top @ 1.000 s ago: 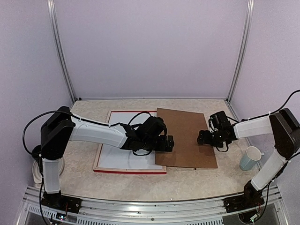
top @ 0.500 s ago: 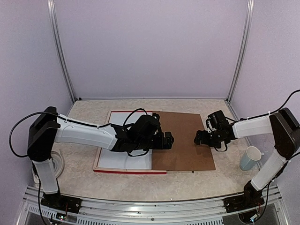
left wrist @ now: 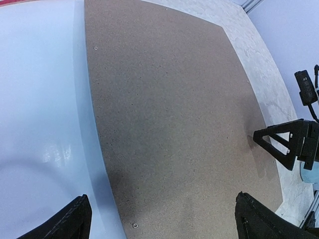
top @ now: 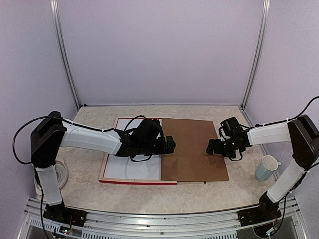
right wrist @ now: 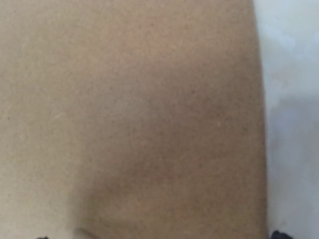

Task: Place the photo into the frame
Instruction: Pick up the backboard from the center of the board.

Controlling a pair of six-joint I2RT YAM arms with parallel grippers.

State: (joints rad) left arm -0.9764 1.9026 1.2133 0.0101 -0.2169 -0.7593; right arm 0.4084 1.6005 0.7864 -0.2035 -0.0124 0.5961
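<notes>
The frame [top: 137,182] lies flat left of centre, its red rim around a white sheet [top: 130,168]. The photo is hidden. A brown backing board [top: 192,149] lies flat over the frame's right part and runs onto the table to the right. My left gripper [top: 171,145] hovers open over the board's left edge with nothing between its fingers. In the left wrist view its gripper [left wrist: 164,226] spans the board [left wrist: 174,124] and the white sheet [left wrist: 40,99]. My right gripper [top: 211,148] stands open low over the board's right part. The right wrist view shows the board [right wrist: 129,114] very close.
A pale blue cup [top: 265,168] stands on the table at the right, near the right arm. A white round object [top: 61,172] lies by the left arm's base. Purple walls with metal posts close in the table on three sides.
The left arm has drawn back to the left. The brown board has slid left and turned square with the frame. The right gripper has shifted slightly left.
</notes>
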